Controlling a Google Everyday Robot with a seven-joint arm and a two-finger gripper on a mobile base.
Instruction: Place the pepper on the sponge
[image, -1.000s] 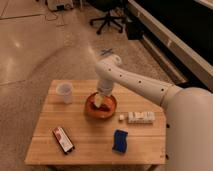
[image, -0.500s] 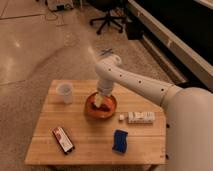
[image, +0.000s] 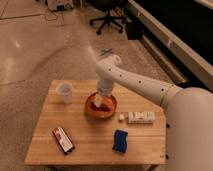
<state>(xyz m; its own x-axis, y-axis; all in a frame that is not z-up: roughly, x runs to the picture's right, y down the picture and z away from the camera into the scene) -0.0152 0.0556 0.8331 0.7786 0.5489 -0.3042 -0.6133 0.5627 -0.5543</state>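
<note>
**Gripper above bowl; sponge near front edge**

**Gripper.** The gripper (image: 103, 98) points down above the orange bowl (image: 88, 109) at the table's (image: 90, 134) centre. The white arm (image: 137, 84) reaches it from the right, passing above the table's back right part. Whether the gripper is spread or closed on anything cannot be told.

**Task items.** The pepper (image: 99, 104) shows as a pale-and-red patch inside the bowl, right at the gripper tip; contact cannot be confirmed. The sponge (image: 120, 140) lies flat on the wood, in front of the bowl and slightly right, close to the front edge and well apart from the bowl.

**Open room.** Bare wood runs between bowl and sponge. More bare wood lies left of the sponge, toward the table's middle front.

**Surroundings.**
- A white box (image: 138, 117) lies right of the bowl, behind the sponge, its end near the right edge.
- A red-and-black packet (image: 63, 139) lies near the front left corner.
- A white cup (image: 65, 92) stands upright left of the bowl, toward the back edge.
- An office chair (image: 107, 17) stands on the floor well behind the table.
</note>
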